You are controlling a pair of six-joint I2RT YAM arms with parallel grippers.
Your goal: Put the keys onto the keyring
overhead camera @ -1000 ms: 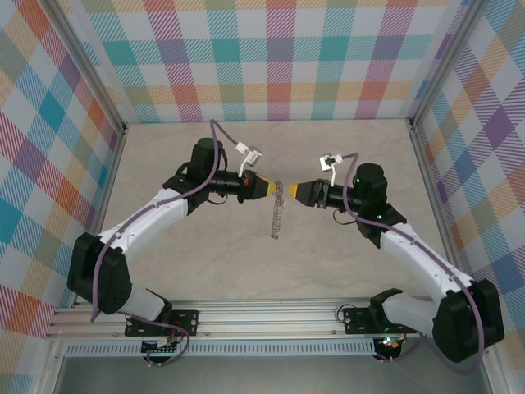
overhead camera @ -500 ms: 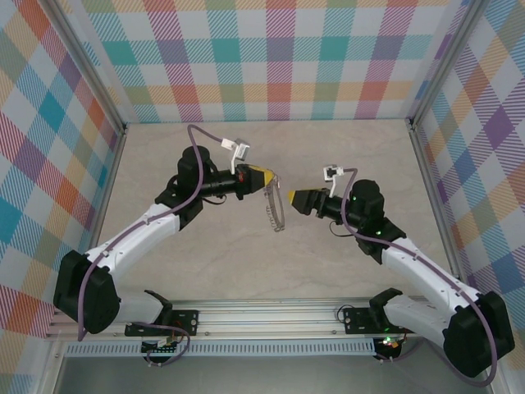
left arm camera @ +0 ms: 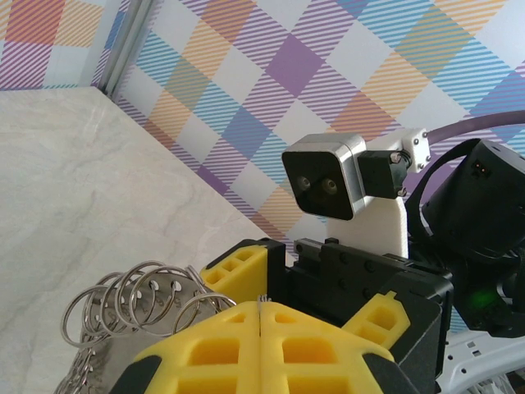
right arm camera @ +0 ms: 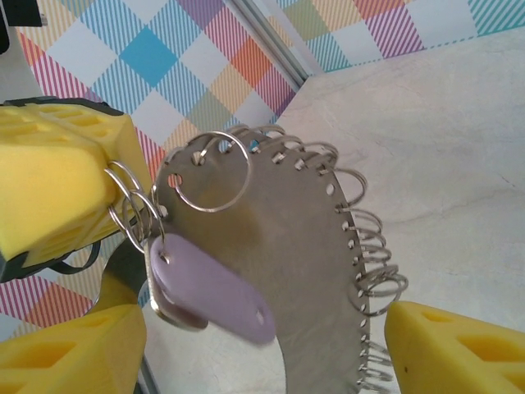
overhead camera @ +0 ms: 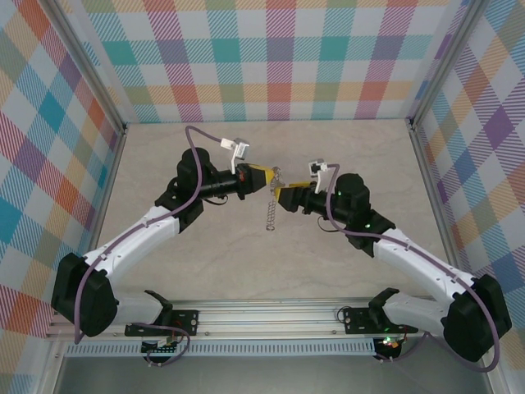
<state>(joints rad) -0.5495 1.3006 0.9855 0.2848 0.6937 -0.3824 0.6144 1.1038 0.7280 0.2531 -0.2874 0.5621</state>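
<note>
The keyring point(right arm camera: 287, 246) is a thin grey metal crescent edged with small wire loops. It hangs from my left gripper point(overhead camera: 267, 179), which is shut on its top; in the left wrist view the loops point(left arm camera: 135, 297) stick out left of the closed yellow fingers point(left arm camera: 205, 353). A lilac-headed key point(right arm camera: 213, 297) dangles from one loop near the top. My right gripper point(right arm camera: 262, 353) is open, one yellow finger on each side of the keyring and key, its right fingertip point(right arm camera: 451, 349) close to the edge loops. From above, the two grippers meet nose to nose, with the keyring point(overhead camera: 271, 215) drooping below them.
A beige marble-look tabletop point(overhead camera: 205, 271) lies well below the hanging ring. Checked walls point(overhead camera: 279, 57) close in the back and both sides. A metal rail point(overhead camera: 271, 316) with the arm bases runs along the near edge.
My right gripper has moved left and up to the keyring, closing the gap seen half a second ago. The left gripper holds the ring near the same spot, and the ring has swung slightly.
</note>
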